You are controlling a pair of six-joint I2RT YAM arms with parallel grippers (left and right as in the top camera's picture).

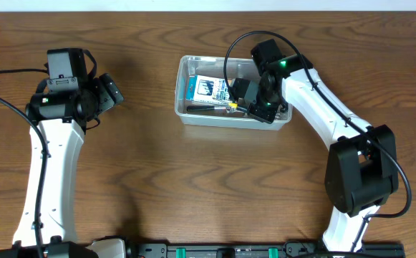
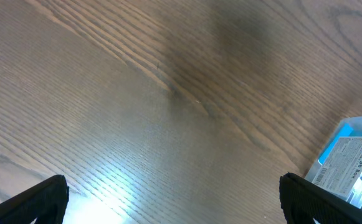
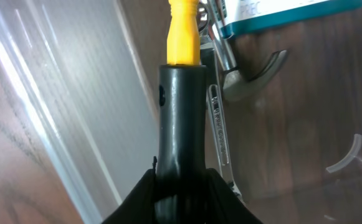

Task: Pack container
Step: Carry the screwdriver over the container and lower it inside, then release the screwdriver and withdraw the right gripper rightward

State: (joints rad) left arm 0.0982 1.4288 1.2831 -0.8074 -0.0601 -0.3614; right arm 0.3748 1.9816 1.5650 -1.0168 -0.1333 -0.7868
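The clear plastic container [image 1: 186,115] sits at the table's middle back. In it lie a blue-and-white box [image 1: 209,89] and small tools. My right gripper [image 1: 254,104] is inside the container, opening around a tool with a black handle [image 3: 181,124] and a yellow part [image 3: 184,31]. The right wrist view shows the container's wall [image 3: 62,124], a slim metal wrench [image 3: 218,130] and the box's edge [image 3: 280,15]. My left gripper [image 1: 111,92] is open and empty over bare table, left of the container. In the left wrist view [image 2: 174,202] the box [image 2: 349,162] shows at the right edge.
The wooden table [image 1: 157,186] surrounds the container. Black cables run from both arms. The right arm's base [image 1: 291,250] stands at the front right.
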